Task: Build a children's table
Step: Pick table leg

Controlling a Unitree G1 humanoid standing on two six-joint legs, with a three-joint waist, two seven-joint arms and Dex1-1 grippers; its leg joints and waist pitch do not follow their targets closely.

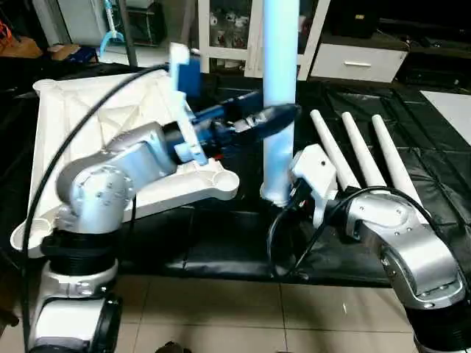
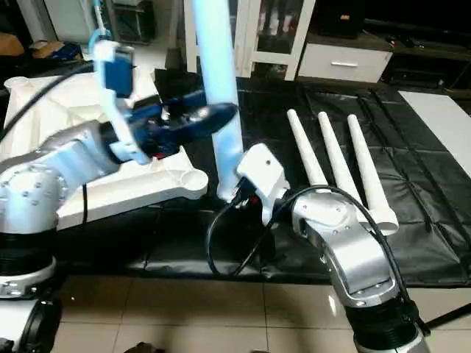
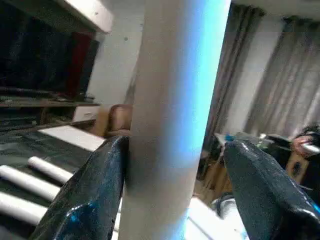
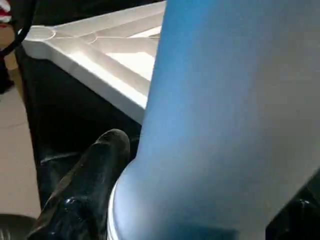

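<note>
One white table leg [image 1: 280, 66] stands upright over the black mat, just right of the tabletop's near corner socket [image 1: 221, 180]. My right gripper [image 1: 283, 193] is shut on the leg's lower end; one black finger [image 4: 85, 190] presses against it. My left gripper [image 1: 283, 114] reaches across at mid height and is open around the leg: one finger [image 3: 95, 190] touches it, the other finger [image 3: 265, 190] stands clear with a gap. The white tabletop [image 1: 81, 118] lies underside up at the left, showing its ribs. Three more legs [image 1: 346, 147] lie side by side at the right.
A black mat [image 1: 221, 250] covers the low work surface, whose front edge meets a tiled floor [image 1: 243, 309]. Cabinets and a white drawer unit [image 1: 360, 62] stand behind. A black cable [image 1: 88, 125] arcs over my left arm.
</note>
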